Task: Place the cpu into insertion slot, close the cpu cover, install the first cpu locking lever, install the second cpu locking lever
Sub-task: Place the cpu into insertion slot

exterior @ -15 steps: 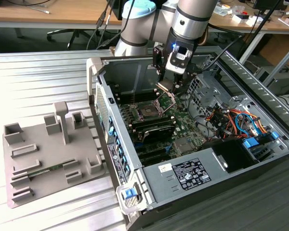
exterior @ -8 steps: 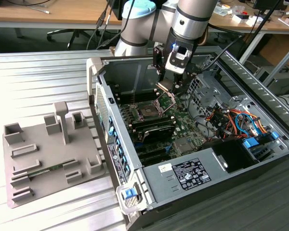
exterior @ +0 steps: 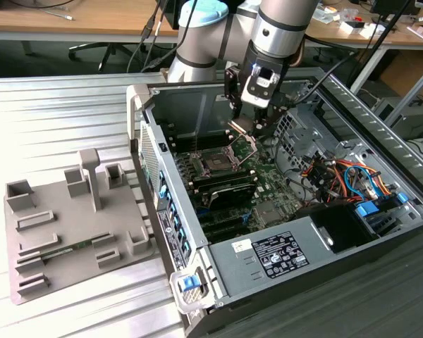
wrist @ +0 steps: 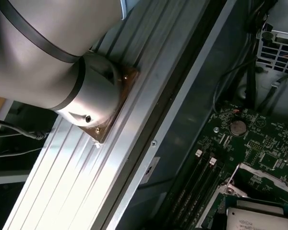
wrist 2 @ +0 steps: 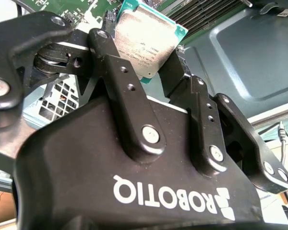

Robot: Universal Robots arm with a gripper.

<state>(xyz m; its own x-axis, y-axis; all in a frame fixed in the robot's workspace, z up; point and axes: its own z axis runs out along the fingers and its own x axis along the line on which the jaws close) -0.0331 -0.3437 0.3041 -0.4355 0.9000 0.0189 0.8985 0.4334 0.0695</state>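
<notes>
My gripper (wrist 2: 143, 50) is shut on the cpu (wrist 2: 145, 38), a flat square chip with a silvery top and green edge, held by two opposite sides between the black fingers (wrist 2: 116, 72). In the exterior view the gripper (exterior: 256, 128) hangs inside the open computer case, just above and behind the insertion slot (exterior: 217, 164), a dark square socket on the green board. The cpu cover (exterior: 244, 144) stands tilted open beside the slot, right under the gripper. In the first wrist view the cpu (wrist: 261, 219) appears over the board next to long black memory slots (wrist: 197, 191).
The case (exterior: 268, 257) lies open on a ribbed metal table, with cable bundles (exterior: 342, 176) and a power supply on the exterior view's right. A grey fixture plate (exterior: 70, 225) with blocks sits on the exterior view's left. The arm's base (wrist: 93, 103) is bolted beside the case.
</notes>
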